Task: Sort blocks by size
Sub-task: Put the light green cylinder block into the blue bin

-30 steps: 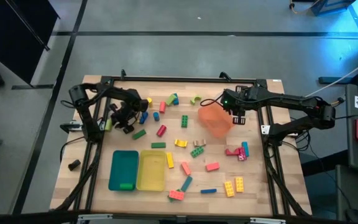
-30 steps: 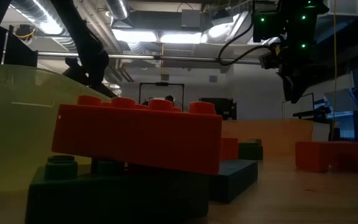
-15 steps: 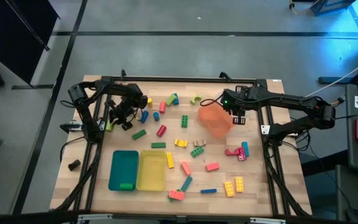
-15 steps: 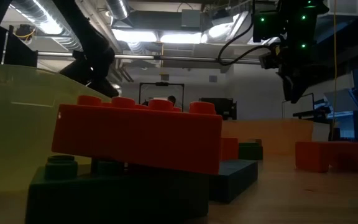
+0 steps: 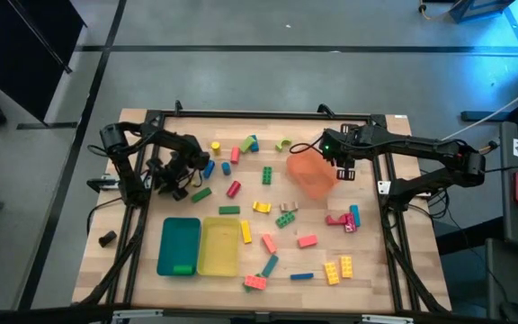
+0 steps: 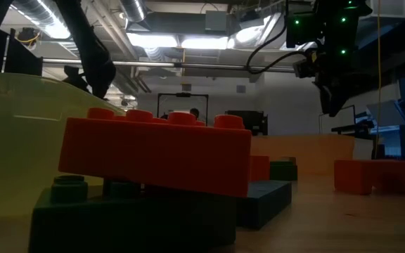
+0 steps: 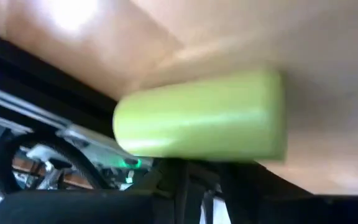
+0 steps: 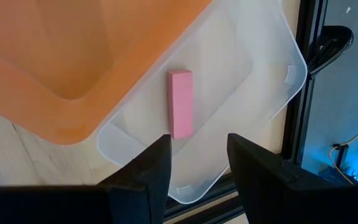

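The table (image 5: 367, 270) carries the teal tray (image 5: 179, 246) and yellow tray (image 5: 220, 246) side by side at its near left, and the orange tray (image 5: 311, 175) at its far right. The clear tray (image 8: 229, 112) sits partly under the orange tray, as the right wrist view shows. The blocks (image 5: 281, 219) lie scattered mostly across the middle and near right of the table.

The left gripper (image 5: 171, 178) works at the far left edge of the table. The left wrist view is filled by a pale green block (image 7: 201, 118) directly ahead of the camera; its long axis runs across that view, square to the line of approach. Whether the fingers clamp it cannot be determined. The left arm is clearly the nearer arm to this block.

The right gripper (image 8: 197, 162) hangs above the clear tray with its fingers (image 8: 145, 171) spread and nothing between them. A pink block (image 8: 180, 103) lies in that tray, just ahead of the fingertips, its long axis in line with the gap.
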You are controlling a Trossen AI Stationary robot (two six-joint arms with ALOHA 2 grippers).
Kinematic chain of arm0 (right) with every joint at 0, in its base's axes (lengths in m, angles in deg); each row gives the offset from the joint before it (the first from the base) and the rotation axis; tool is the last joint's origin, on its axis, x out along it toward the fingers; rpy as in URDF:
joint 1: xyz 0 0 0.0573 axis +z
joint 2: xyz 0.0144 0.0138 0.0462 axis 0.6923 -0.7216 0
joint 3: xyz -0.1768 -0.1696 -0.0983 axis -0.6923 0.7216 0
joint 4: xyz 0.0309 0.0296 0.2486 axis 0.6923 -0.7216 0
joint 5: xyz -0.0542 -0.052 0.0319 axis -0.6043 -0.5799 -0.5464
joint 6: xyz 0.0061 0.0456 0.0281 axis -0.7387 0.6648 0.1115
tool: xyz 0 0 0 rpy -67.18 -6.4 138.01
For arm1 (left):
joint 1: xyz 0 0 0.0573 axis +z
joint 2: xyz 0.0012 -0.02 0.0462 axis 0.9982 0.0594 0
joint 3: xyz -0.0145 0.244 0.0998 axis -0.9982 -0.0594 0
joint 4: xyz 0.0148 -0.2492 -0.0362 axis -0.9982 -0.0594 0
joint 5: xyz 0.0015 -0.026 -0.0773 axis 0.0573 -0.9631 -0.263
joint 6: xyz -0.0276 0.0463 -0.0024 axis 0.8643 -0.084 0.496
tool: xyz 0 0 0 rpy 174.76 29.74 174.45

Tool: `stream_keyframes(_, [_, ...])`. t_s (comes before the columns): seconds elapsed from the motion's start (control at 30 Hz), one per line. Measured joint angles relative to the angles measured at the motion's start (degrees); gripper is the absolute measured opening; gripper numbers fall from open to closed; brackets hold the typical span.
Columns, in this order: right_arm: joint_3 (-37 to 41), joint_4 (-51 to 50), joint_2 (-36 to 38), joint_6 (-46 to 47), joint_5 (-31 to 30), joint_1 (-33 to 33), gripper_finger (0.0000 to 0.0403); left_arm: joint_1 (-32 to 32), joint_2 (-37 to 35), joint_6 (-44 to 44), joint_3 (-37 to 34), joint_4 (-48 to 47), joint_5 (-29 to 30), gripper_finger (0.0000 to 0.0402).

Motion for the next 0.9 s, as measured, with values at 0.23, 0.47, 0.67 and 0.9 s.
stream_keyframes(0.23, [0.0,0.0,0.0,0.0,0.0,0.0,0.0159,1.39,0.0,0.62,0.76,2.74,0.56,0.0077])
stream_keyframes(0.47, [0.0,0.37,0.0,-0.48,0.0,0.0,0.0159,1.27,0.0,-4.24,6.08,-3.42,0.64,0.007])
stream_keyframes(0.67, [0.0,0.39,0.0,-0.55,0.0,0.01,0.0159,0.99,-2.7,-10.03,10.43,-5.24,1.06,0.0036])
stream_keyframes(0.9, [0.0,0.42,0.0,-0.57,0.0,0.0,0.0159,1.01,-6.36,-14.59,11.15,-5.17,2.35,0.0019])
